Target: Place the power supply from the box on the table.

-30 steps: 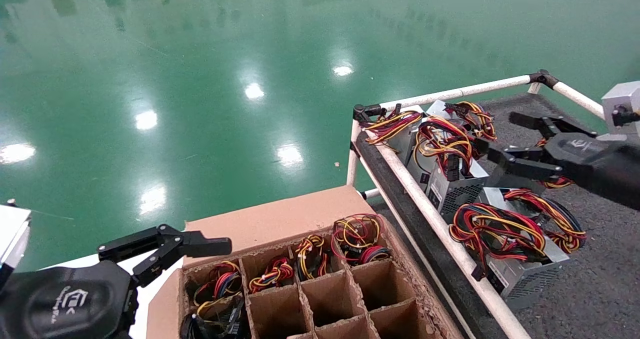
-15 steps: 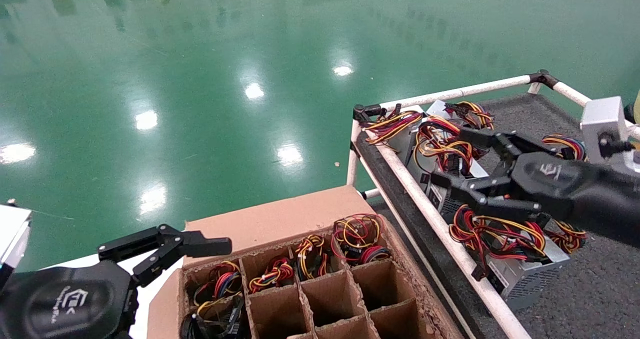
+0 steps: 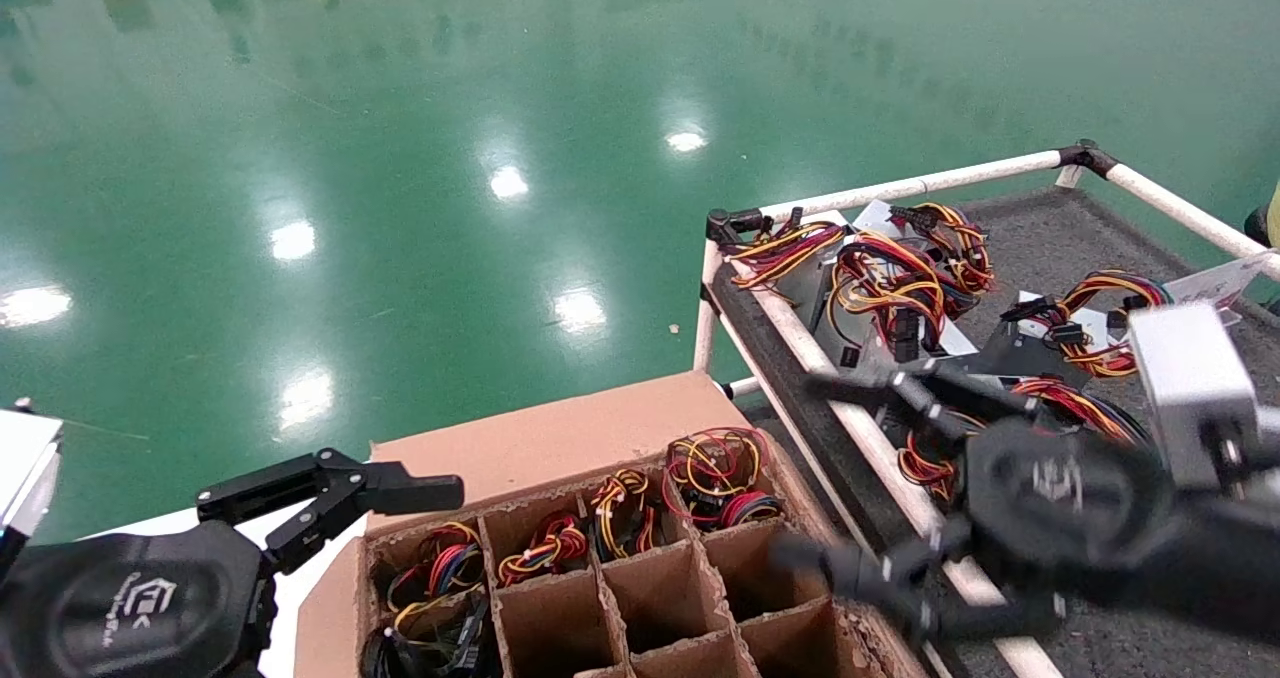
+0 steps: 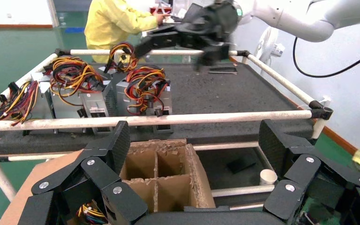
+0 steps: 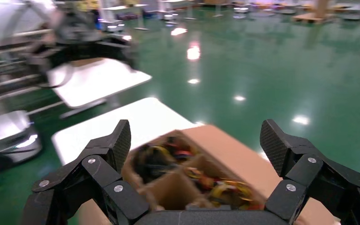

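The box, a brown carton with a grid of cells, sits low in the head view. Its far cells hold power supplies, which show as rings of red, yellow and black wires. The nearer cells are empty except the left one, which holds black and yellow wires. My right gripper is open and empty, blurred, above the white rail between the table and the box's right edge. In the right wrist view the right gripper looks down at the box. My left gripper is open and empty, beside the box's left corner, and shows in its own view.
Several larger silver units with mesh grilles and sprawling wires lie along the table's left side behind the white rail. A person in yellow stands beyond the table. A paper cup sits on a lower shelf.
My right gripper swung from above the units on the table towards me and left, down over the rail to the box's right edge, still open and empty. The left arm stayed put.
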`<control>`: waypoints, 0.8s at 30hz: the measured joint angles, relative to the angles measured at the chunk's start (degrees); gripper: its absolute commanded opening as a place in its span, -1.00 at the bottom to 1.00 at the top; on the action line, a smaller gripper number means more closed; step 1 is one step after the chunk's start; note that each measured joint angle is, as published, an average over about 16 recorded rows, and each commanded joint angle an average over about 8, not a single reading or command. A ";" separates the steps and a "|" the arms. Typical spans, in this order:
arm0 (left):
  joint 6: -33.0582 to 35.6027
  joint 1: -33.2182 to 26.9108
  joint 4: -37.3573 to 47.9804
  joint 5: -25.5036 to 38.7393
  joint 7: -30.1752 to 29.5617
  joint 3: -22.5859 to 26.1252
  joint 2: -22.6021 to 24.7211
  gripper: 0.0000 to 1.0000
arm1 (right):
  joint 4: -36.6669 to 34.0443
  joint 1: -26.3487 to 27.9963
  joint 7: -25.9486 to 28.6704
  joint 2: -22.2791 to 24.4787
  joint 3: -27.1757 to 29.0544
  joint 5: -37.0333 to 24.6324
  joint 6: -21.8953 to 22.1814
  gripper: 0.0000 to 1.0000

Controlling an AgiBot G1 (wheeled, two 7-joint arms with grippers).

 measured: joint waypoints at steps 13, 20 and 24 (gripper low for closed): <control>-0.02 0.01 0.01 -0.01 0.00 0.00 -0.01 1.00 | 9.59 -4.68 3.02 1.09 1.08 2.68 -2.81 1.00; -0.02 0.01 0.01 -0.01 0.00 0.00 -0.01 1.00 | 9.67 -4.76 3.04 1.12 1.13 2.76 -2.84 1.00; -0.02 0.01 0.01 -0.01 0.00 0.00 -0.01 1.00 | 9.20 -4.54 2.94 1.06 1.08 2.63 -2.70 1.00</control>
